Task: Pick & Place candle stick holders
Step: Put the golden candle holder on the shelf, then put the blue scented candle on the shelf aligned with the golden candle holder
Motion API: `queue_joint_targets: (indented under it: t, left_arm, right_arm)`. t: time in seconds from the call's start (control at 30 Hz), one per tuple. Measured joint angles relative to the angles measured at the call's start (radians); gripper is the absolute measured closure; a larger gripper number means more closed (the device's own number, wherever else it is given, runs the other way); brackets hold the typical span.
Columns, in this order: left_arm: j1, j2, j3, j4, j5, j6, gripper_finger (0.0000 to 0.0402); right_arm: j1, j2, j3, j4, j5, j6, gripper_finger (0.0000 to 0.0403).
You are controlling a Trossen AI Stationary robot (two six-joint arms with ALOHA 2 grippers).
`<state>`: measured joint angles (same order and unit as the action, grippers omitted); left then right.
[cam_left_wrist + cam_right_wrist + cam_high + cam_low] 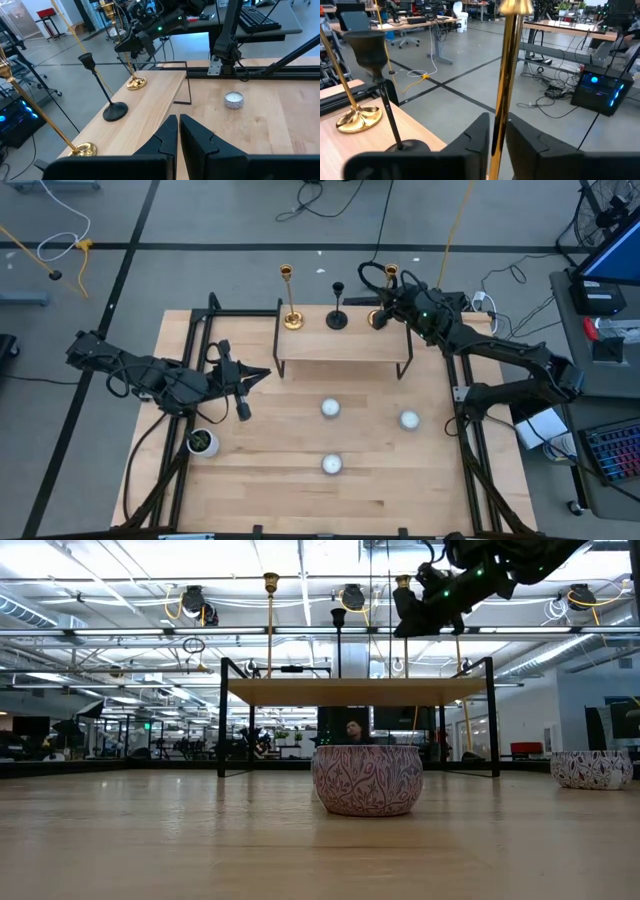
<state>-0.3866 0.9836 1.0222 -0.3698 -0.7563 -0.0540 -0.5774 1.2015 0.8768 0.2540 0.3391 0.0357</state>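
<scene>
Three candlesticks stand on a raised wooden shelf (345,345) at the table's far middle. They are a gold one (290,318) on the left, a shorter black one (337,318) in the middle and a gold one (378,318) on the right. My right gripper (388,302) is shut on the right gold one's stem; it also shows in the low view (408,612). My left gripper (258,375) is shut and empty over the table's left middle, its fingers together in the left wrist view (178,131). My right gripper pinches the right gold candlestick's thin stem (501,107) between its two fingers, in the stem's upper half (405,632). The fingers come from the table's right side and lie across the stem. The candlestick is upright, its round base (136,83) on the shelf.
Three small white candles (330,408) (408,419) (331,465) sit on the table's near half; one stands close in the low view (367,780). A little white pot with a green plant (203,442) stands near left. Black shelf legs (221,720) flank the shelf.
</scene>
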Motion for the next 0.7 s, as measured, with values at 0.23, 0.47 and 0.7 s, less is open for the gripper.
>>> queue_joint_targets:
  t: [0.23, 0.47, 0.7]
  left_arm:
    - [0.000, 0.000, 0.000, 0.000, 0.000, -0.001, 0.0376]
    - [0.000, 0.000, 0.000, 0.000, 0.000, -0.008, 0.0376]
    - [0.000, 0.000, 0.000, -0.001, 0.000, -0.008, 0.0376]
  right_arm:
    - [0.000, 0.000, 0.000, 0.003, 0.000, -0.021, 0.0280]
    - [0.007, -0.038, 0.000, -0.113, 0.000, -0.067, 0.0232]
    - [0.066, -0.154, -0.001, -0.292, -0.001, -0.075, 0.0208]
